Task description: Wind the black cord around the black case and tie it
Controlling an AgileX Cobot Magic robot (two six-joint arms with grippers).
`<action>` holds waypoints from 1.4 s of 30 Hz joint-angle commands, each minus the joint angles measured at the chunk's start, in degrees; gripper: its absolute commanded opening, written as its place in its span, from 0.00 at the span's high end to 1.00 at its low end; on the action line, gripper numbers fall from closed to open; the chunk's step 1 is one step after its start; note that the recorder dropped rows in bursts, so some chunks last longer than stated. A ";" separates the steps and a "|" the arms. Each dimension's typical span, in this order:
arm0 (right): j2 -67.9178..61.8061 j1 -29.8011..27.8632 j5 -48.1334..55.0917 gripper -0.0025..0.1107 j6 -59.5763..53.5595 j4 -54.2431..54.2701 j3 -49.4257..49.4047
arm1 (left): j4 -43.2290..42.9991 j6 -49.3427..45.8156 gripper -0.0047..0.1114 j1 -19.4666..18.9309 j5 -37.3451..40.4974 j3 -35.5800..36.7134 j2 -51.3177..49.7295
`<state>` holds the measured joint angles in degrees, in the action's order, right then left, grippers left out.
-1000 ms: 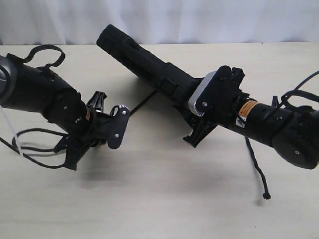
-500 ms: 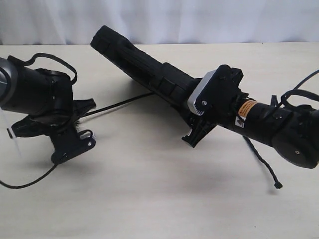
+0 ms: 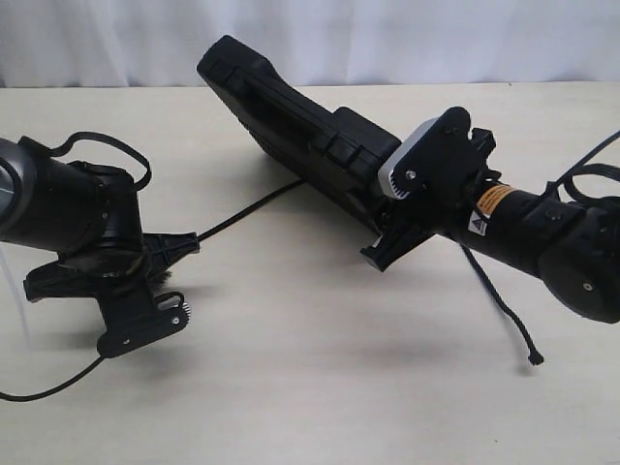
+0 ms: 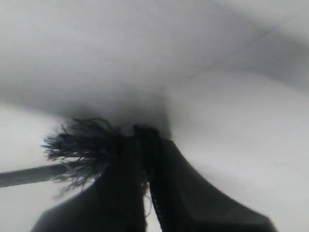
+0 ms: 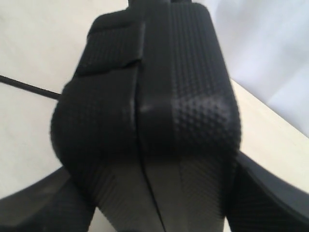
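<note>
The black case is lifted off the table and tilted, with its far end toward the back left. My right gripper is shut on its near end. In the right wrist view the case fills the gap between both fingers. My left gripper hovers low at the left, shut on the black cord near its frayed end. From there the cord runs tight under the case. Its other part hangs below the right arm, with the tip on the table.
The beige table stretches around both arms, and a white curtain closes the back. Smooth black arm cables loop over the left arm and beside the right arm.
My left gripper turned and drew back toward the near left with the cord end, pulling the cord straight. The right gripper shifted the case slightly right and up. The cord's free tip slid right.
</note>
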<state>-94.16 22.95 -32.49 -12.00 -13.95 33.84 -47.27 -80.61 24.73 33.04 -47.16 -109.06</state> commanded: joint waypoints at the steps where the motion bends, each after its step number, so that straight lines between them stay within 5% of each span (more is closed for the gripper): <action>1: 0.08 -0.18 3.51 0.94 1.32 2.59 -0.55 | 3.50 6.29 0.96 0.22 0.81 0.46 -0.43; 12: 0.08 -0.18 3.78 0.94 1.32 2.59 -0.55 | 5.41 14.75 0.96 0.22 -2.49 0.46 -0.43; 32: 0.08 -0.18 4.11 0.94 1.32 2.59 -0.55 | 23.94 19.97 0.96 0.22 -9.65 0.46 -0.43; 42: 0.08 -0.18 4.11 0.94 1.32 2.59 -0.55 | 29.63 22.29 0.84 0.22 -11.77 0.46 -0.43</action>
<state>-94.03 22.95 -32.04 -12.00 -13.14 33.84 -21.98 -59.17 24.73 22.38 -47.58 -107.64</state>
